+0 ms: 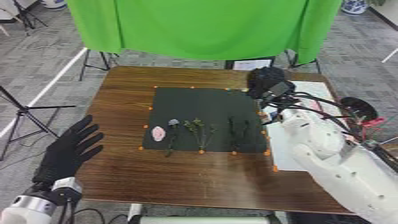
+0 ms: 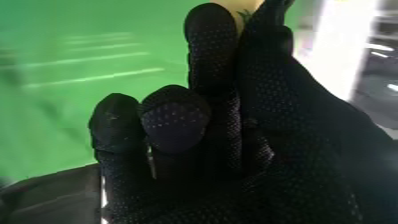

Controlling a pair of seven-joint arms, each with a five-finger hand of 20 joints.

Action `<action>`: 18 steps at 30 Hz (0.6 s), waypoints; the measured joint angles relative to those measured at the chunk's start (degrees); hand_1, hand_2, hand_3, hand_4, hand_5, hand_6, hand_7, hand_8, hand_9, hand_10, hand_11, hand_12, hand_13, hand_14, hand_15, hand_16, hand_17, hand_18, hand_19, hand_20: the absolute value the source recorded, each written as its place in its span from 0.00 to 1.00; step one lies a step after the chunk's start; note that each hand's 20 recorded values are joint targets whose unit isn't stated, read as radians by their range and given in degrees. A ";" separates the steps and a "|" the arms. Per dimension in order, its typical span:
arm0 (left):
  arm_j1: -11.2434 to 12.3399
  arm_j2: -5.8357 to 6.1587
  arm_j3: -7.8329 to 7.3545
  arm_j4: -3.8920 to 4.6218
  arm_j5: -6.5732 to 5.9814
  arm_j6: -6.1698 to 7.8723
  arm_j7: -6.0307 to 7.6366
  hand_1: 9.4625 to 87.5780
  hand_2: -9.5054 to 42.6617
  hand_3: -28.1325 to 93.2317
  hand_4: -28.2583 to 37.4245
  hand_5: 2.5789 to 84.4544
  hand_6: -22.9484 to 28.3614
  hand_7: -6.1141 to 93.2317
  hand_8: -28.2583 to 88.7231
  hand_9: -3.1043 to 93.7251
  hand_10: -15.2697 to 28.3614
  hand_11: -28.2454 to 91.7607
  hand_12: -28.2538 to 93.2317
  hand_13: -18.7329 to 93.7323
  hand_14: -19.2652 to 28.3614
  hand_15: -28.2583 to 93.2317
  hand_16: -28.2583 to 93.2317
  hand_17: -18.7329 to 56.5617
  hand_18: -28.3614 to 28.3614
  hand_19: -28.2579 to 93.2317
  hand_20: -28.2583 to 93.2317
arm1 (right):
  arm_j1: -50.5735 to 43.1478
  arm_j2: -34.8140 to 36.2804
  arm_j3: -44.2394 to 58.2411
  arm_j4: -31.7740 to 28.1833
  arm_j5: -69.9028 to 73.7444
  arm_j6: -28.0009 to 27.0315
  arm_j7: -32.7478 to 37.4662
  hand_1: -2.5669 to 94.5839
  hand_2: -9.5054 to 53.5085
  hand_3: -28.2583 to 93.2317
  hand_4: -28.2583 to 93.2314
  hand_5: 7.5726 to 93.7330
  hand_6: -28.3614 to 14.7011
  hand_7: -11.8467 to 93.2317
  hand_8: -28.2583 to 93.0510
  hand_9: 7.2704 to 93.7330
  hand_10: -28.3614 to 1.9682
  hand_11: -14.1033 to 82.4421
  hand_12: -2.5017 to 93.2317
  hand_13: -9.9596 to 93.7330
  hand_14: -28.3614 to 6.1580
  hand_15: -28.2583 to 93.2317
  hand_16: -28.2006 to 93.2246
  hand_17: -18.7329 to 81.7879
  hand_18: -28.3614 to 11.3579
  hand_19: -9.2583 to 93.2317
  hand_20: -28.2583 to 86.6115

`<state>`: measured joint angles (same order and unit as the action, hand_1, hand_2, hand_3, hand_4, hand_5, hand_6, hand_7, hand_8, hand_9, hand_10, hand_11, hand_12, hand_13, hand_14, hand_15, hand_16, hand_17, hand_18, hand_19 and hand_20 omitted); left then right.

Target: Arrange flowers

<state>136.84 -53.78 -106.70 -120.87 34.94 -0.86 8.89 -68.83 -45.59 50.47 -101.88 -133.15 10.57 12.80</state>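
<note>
"Primary risk?"
"The flat pink oval flower (image 1: pixel 158 133) could have slid on the black square mat (image 1: pixel 202 101) if brushed. The green leafy stems (image 1: pixel 198 126) lay close to the pale purple flower (image 1: pixel 173 122); one grasp might have dragged both."
"Hands?"
"My black-gloved left hand (image 1: pixel 64 154) had fingers apart, left of the mat. The black-gloved right hand (image 1: pixel 267 81), near the far right corner: its fingers were nearly closed."
"Count?"
"Pink flower, one; purple flower, one; mat, one; hands, two. Stems: indeterminate."
</note>
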 measured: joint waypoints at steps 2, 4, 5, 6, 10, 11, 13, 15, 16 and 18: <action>-0.24 0.03 0.22 0.02 0.00 0.00 -0.10 0.19 0.10 0.81 0.00 0.26 0.50 0.24 0.16 0.24 0.58 0.35 0.40 0.29 0.69 0.40 0.27 0.09 0.85 0.49 0.32 | 3.45 -3.01 -3.83 1.20 -0.07 -0.75 -0.46 0.51 0.00 0.95 0.01 0.77 0.72 0.53 0.21 0.96 0.77 0.27 0.51 0.82 0.70 0.82 0.51 0.55 0.23 0.97 0.72; -0.51 0.08 0.46 0.09 -0.01 0.00 -0.20 0.19 0.10 0.81 0.00 0.26 0.50 0.24 0.16 0.24 0.58 0.35 0.40 0.29 0.69 0.40 0.27 0.09 0.85 0.49 0.32 | 6.35 -6.20 -7.12 3.17 -0.40 -1.52 -0.86 0.51 0.00 0.95 0.01 0.77 0.72 0.53 0.21 0.96 0.77 0.27 0.51 0.82 0.70 0.82 0.51 0.55 0.23 0.97 0.72; -0.62 0.12 0.56 0.12 -0.02 0.00 -0.23 0.19 0.10 0.81 0.00 0.26 0.50 0.24 0.16 0.24 0.58 0.35 0.40 0.29 0.69 0.40 0.27 0.09 0.85 0.49 0.31 | 7.54 -7.75 -8.48 4.35 -0.62 -1.92 -1.08 0.51 0.00 0.95 0.01 0.77 0.73 0.53 0.21 0.96 0.77 0.27 0.51 0.82 0.70 0.82 0.51 0.55 0.23 0.97 0.72; -0.72 0.19 0.65 0.16 -0.02 0.00 -0.25 0.19 0.10 0.81 0.00 0.26 0.50 0.24 0.16 0.24 0.58 0.35 0.40 0.29 0.69 0.40 0.27 0.09 0.85 0.49 0.32 | 8.59 -9.26 -9.71 5.56 -0.92 -2.37 -1.30 0.51 0.00 0.95 0.01 0.77 0.73 0.53 0.21 0.96 0.78 0.27 0.51 0.82 0.70 0.82 0.51 0.55 0.23 0.97 0.72; -0.98 0.46 0.89 0.21 -0.02 0.00 -0.26 0.19 0.10 0.81 0.00 0.26 0.50 0.24 0.16 0.24 0.58 0.35 0.40 0.29 0.69 0.40 0.27 0.09 0.85 0.49 0.32 | 11.03 -14.28 -12.86 9.21 -2.59 -4.81 -1.70 0.52 0.00 0.94 0.00 0.77 0.72 0.53 0.20 0.96 0.78 0.27 0.50 0.82 0.70 0.83 0.51 0.55 0.23 0.97 0.72; -1.00 0.51 0.92 0.21 -0.02 0.00 -0.26 0.19 0.10 0.81 0.00 0.26 0.50 0.24 0.16 0.24 0.58 0.35 0.40 0.29 0.69 0.40 0.27 0.09 0.85 0.49 0.32 | 11.18 -15.15 -13.23 9.59 -3.06 -5.42 -1.71 0.52 0.00 0.94 0.00 0.77 0.72 0.53 0.20 0.96 0.79 0.27 0.50 0.82 0.71 0.83 0.51 0.55 0.23 0.97 0.72; -1.02 0.60 0.98 0.23 -0.03 0.00 -0.26 0.19 0.10 0.81 0.00 0.26 0.50 0.24 0.16 0.24 0.58 0.35 0.40 0.29 0.69 0.40 0.27 0.09 0.85 0.49 0.32 | 11.31 -16.45 -13.95 10.07 -3.98 -6.40 -1.70 0.52 0.00 0.94 0.00 0.78 0.73 0.53 0.20 0.96 0.79 0.27 0.50 0.82 0.71 0.83 0.51 0.55 0.23 0.97 0.72; -1.09 0.67 1.04 0.30 -0.03 0.00 -0.27 0.19 0.10 0.81 0.00 0.26 0.50 0.24 0.16 0.24 0.58 0.35 0.40 0.29 0.69 0.40 0.27 0.09 0.85 0.49 0.31 | 11.35 -17.30 -14.77 10.52 -4.52 -6.88 -1.64 0.52 0.00 0.94 0.00 0.78 0.73 0.53 0.20 0.96 0.79 0.27 0.50 0.81 0.70 0.83 0.51 0.55 0.23 0.97 0.72; -1.14 0.71 1.06 0.35 -0.03 0.00 -0.29 0.19 0.10 0.81 0.00 0.26 0.50 0.24 0.16 0.24 0.58 0.35 0.40 0.29 0.69 0.40 0.27 0.09 0.85 0.49 0.31 | 11.37 -17.59 -15.19 10.83 -4.69 -6.99 -1.60 0.52 0.00 0.94 0.00 0.77 0.73 0.53 0.20 0.96 0.78 0.27 0.50 0.81 0.70 0.83 0.51 0.55 0.23 0.97 0.72; -1.28 0.78 1.11 0.44 -0.03 -0.02 -0.33 0.19 0.10 0.81 0.00 0.26 0.50 0.24 0.16 0.24 0.58 0.35 0.40 0.29 0.69 0.40 0.27 0.09 0.85 0.49 0.31 | 11.44 -18.06 -15.98 11.64 -5.02 -7.28 -1.57 0.52 0.00 0.94 0.00 0.77 0.73 0.52 0.20 0.96 0.79 0.26 0.50 0.81 0.70 0.83 0.51 0.55 0.23 0.97 0.72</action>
<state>135.56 -53.00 -105.59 -120.43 34.91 -0.88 8.56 -57.40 -63.65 34.50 -90.23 -138.17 3.29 11.23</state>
